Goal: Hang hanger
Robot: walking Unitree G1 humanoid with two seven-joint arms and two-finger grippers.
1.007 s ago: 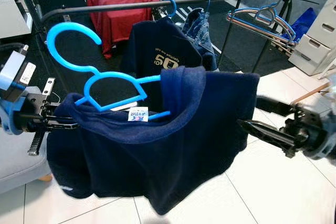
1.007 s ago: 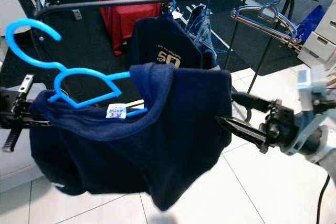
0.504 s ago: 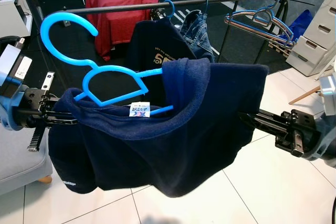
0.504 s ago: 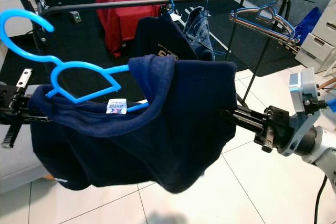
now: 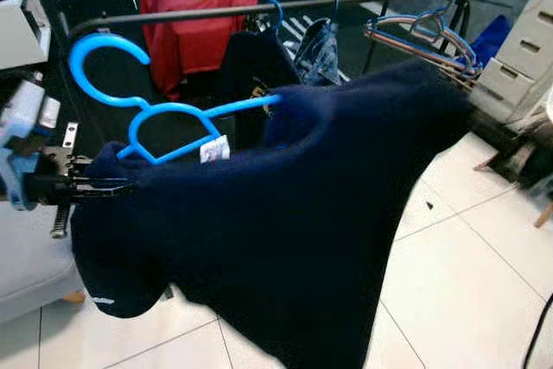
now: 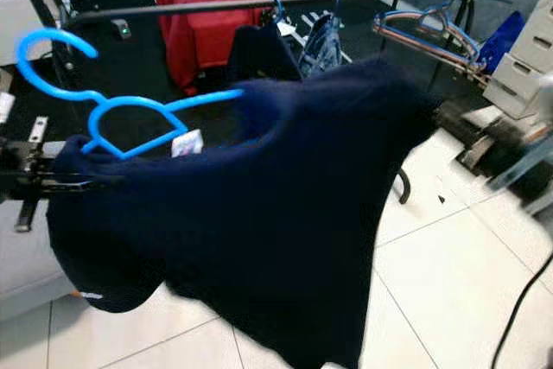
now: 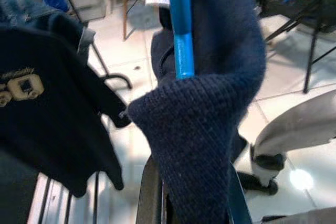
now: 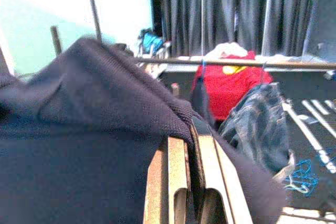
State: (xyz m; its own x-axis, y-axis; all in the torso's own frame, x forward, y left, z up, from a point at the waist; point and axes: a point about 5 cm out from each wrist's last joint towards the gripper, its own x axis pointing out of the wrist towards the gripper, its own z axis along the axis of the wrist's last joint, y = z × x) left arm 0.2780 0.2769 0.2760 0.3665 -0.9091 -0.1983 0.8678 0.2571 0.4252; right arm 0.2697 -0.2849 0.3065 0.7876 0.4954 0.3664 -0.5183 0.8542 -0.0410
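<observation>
Motion blur smears the right gripper [image 6: 510, 149] beyond the navy sweater [image 5: 294, 213], whose cloth hides the blue hanger's [image 5: 160, 118] far arm and covers the tips of the left gripper [image 5: 95, 186].

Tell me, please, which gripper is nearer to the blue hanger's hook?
The left. The left gripper pinches the navy sweater just below the blue hanger's hook; the right gripper clamps the sweater's far end, well away from it.
</observation>
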